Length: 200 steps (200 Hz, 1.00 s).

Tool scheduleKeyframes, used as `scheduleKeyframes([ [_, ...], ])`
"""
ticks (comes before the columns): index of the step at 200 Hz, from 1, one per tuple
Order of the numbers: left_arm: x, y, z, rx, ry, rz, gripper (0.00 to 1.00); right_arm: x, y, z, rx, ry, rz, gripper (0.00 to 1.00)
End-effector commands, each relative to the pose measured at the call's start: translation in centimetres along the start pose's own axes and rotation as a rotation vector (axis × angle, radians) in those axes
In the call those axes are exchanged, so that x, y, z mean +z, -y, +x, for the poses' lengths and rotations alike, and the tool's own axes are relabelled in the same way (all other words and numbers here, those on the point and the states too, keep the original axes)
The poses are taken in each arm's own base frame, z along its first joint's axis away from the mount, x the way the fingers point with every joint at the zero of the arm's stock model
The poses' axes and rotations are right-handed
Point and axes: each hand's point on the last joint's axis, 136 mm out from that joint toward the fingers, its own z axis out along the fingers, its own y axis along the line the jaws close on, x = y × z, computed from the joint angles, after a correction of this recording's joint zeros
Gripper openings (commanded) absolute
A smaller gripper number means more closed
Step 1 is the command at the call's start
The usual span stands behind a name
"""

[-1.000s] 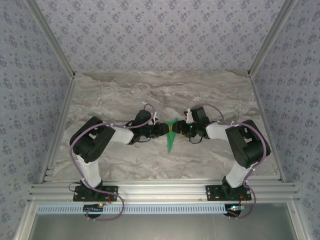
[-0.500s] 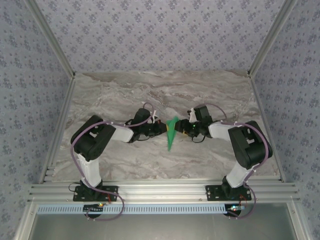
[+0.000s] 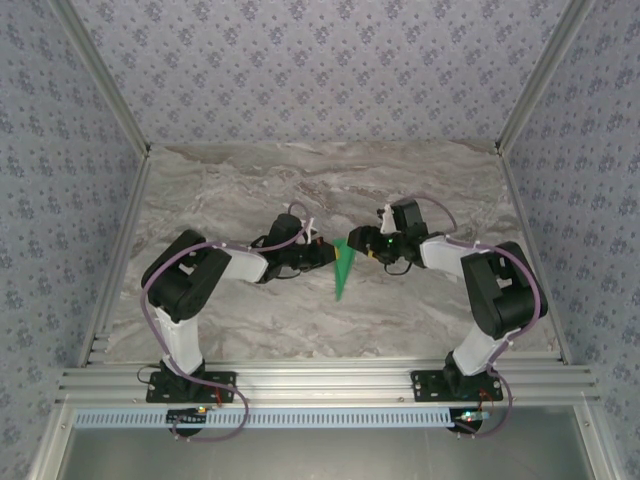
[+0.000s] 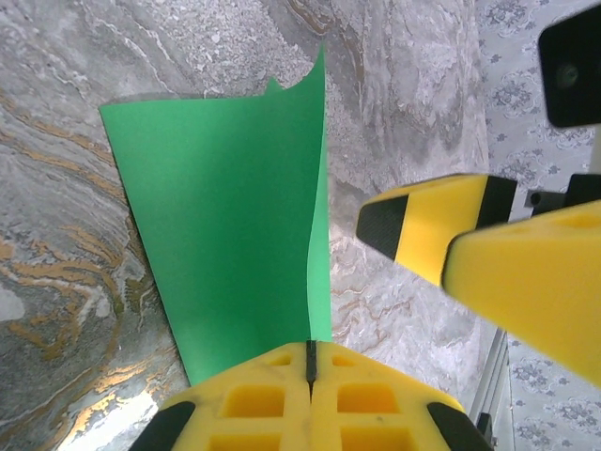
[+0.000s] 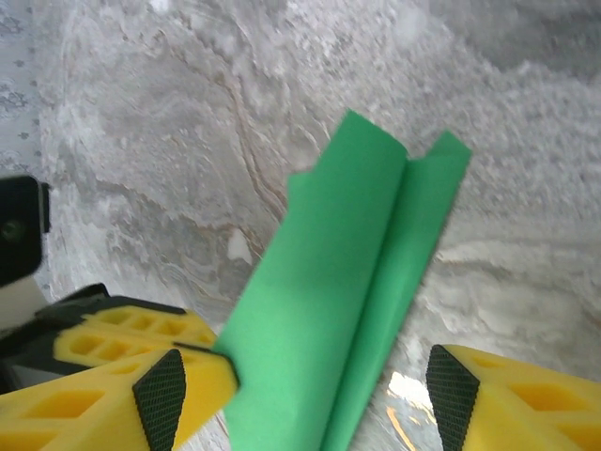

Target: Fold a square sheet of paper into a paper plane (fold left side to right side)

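The paper plane [image 3: 343, 270] [image 4: 225, 216] [image 5: 347, 282] is a slim green dart. The left jaws are clamped together on one edge, and its folded layers spread out beyond them over the tabletop [image 3: 250, 190]. That pinch probably keeps the layers stacked along the crease. The right jaws stand apart with the paper between them. Whether the nearer one brushes it cannot be told. They seem opened to leave the hold to the left side.

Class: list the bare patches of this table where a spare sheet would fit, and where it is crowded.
Free: the far strip of the table, between the arms and the back wall; the near strip between the paper plane and the front rail. Crowded: the middle, where the left gripper and right gripper meet.
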Motion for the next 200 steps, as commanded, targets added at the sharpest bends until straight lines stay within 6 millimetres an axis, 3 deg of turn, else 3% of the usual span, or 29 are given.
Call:
scheduleKeyframes([
  [1,0.5,0.1,-0.3,0.021,-0.010,0.010,0.00,0.9,-0.7,-0.6,0.009,-0.011,-0.014,0.73],
  [101,0.6,-0.3,-0.2,0.019,-0.014,0.002,0.00,3.2,-0.5,-0.8,0.022,-0.049,-0.003,0.74],
  [200,0.7,-1.0,-0.8,0.044,-0.021,-0.014,0.00,4.6,3.6,1.9,0.038,-0.181,0.182,0.74],
])
